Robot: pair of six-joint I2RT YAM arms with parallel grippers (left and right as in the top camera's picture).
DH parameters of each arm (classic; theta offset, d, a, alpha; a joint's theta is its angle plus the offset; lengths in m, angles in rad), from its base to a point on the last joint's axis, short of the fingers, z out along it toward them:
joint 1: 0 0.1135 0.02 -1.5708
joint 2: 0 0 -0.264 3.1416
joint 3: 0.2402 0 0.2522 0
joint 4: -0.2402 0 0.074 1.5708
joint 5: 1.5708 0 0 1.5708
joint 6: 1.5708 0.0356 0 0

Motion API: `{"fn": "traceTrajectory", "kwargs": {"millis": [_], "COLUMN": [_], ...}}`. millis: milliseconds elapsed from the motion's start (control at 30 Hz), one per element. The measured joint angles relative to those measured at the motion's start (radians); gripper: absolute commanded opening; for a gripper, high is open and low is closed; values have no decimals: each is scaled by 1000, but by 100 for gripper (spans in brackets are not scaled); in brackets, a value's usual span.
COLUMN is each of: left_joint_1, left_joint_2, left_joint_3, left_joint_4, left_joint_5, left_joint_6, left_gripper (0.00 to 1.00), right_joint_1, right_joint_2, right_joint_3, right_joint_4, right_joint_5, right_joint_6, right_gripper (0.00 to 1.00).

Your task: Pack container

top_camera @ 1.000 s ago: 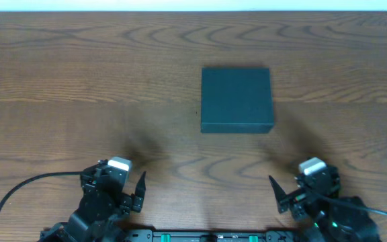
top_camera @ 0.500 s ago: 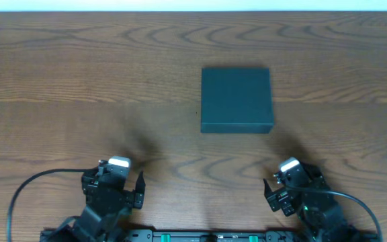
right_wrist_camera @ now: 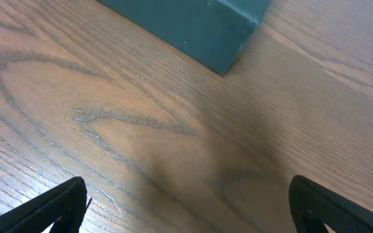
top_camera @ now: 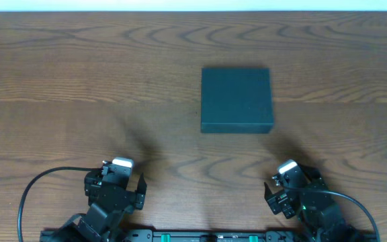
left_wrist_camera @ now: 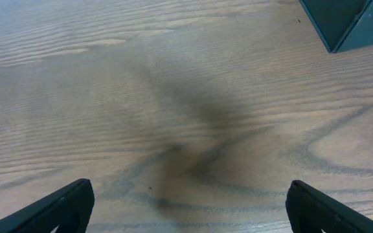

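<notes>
The container, a dark green-black square box with its lid down, lies flat right of the table's middle. Its near corner shows at the top right of the left wrist view and at the top of the right wrist view. My left gripper hovers low near the front edge, left of the box and well short of it. It is open, with bare wood between its fingers. My right gripper is at the front right, also open and empty, short of the container's near right corner.
The brown wood-grain table fills the overhead view, with a pale strip along its far edge. A black cable loops from the left arm at the front left. The arm bases sit along the front edge.
The right gripper shifted left and turned, then held still. The left gripper drifted slightly toward the front edge. Both stayed open; the container has not moved.
</notes>
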Motion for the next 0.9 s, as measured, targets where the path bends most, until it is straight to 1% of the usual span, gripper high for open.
{"fn": "traceTrajectory", "kwargs": {"millis": [167,267,433,600,700,900], "left_joint_1": [0,0,0,0,0,0], "left_joint_2": [0,0,0,0,0,0], "left_joint_3": [0,0,0,0,0,0], "left_joint_4": [0,0,-1,0,-1,-1], "left_joint_5": [5,5,8,8,8,8], "left_joint_6": [-3,-3,-3,-3,-3,-3], "left_gripper": [96,95,96,96,96,96], "right_joint_1": [-3,-32,-172,-376,-435,-492], "right_joint_2": [0,10,62,66,66,29], "right_joint_3": [0,0,0,0,0,0], "right_joint_4": [0,0,-1,-3,-3,-4], "right_joint_5": [-1,-1,-1,0,0,0], "right_joint_6": [-2,-2,-2,-2,-2,-2], "right_gripper": [99,99,99,99,99,99]}}
